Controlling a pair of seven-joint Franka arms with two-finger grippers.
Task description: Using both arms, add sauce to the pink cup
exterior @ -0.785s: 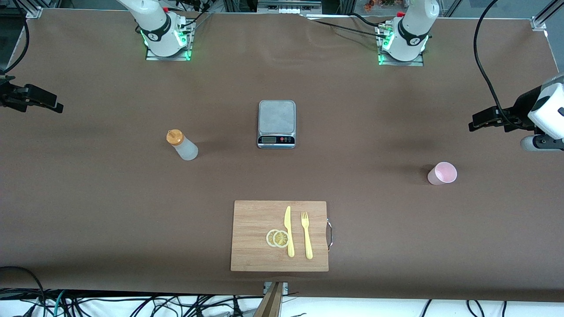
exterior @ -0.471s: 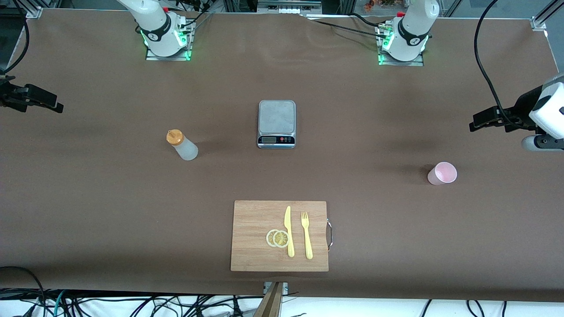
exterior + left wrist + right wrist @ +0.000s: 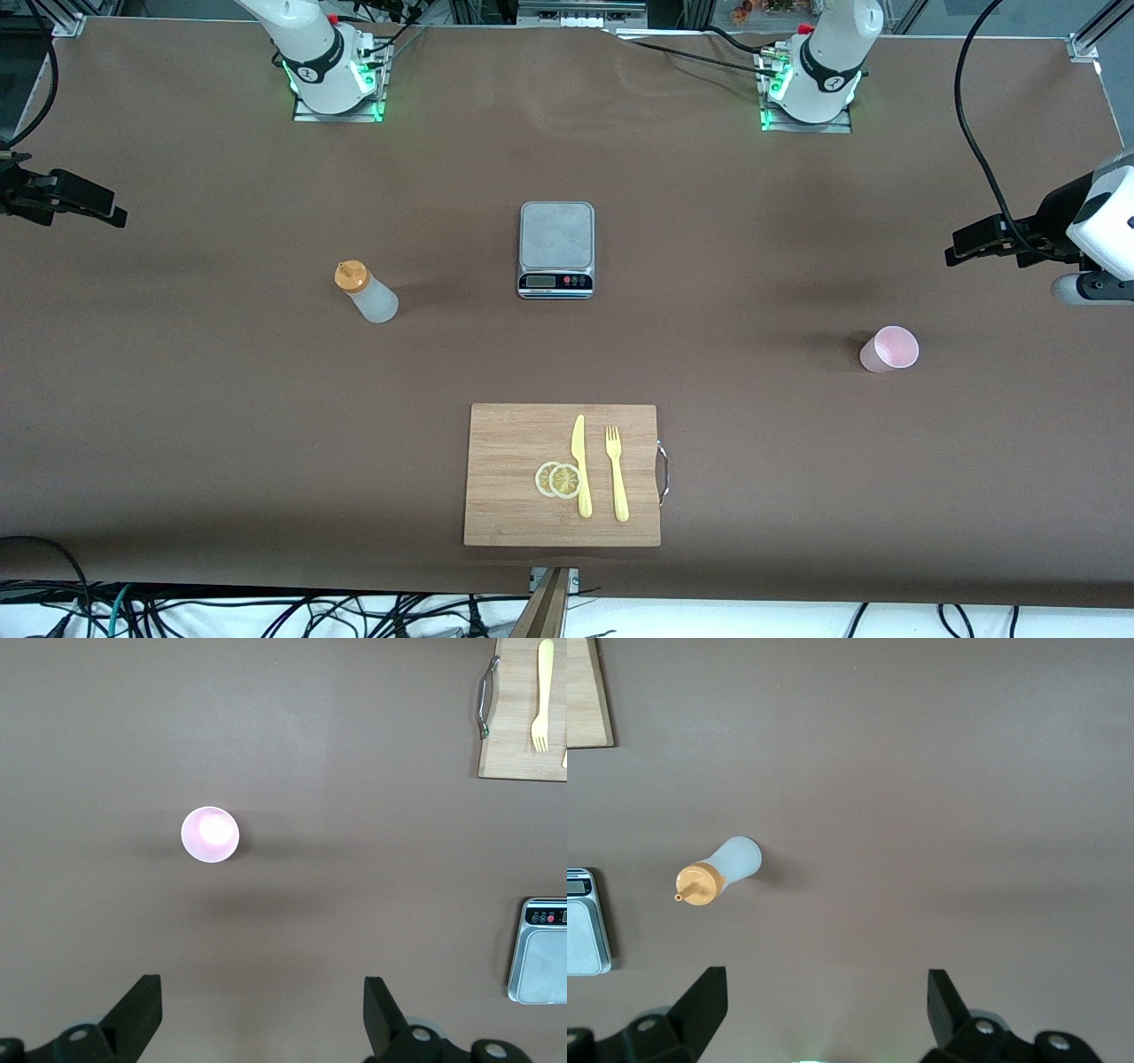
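Observation:
The sauce bottle (image 3: 365,293), whitish with an orange cap, stands toward the right arm's end of the table. It also shows in the right wrist view (image 3: 718,872). The pink cup (image 3: 889,348) stands upright toward the left arm's end and shows empty in the left wrist view (image 3: 210,834). My left gripper (image 3: 952,248) hangs open and empty over bare table near the cup; its jaws stand wide apart in its own view (image 3: 261,1010). My right gripper (image 3: 113,213) hangs open and empty over the table's edge at its end, well away from the bottle (image 3: 827,1005).
A kitchen scale (image 3: 555,248) sits mid-table between bottle and cup. A wooden cutting board (image 3: 505,443) lies nearer the front camera, carrying lemon slices (image 3: 558,479), a yellow knife (image 3: 580,465) and a yellow fork (image 3: 617,472).
My left gripper has hardly moved. Bottle, cup and right gripper have not moved.

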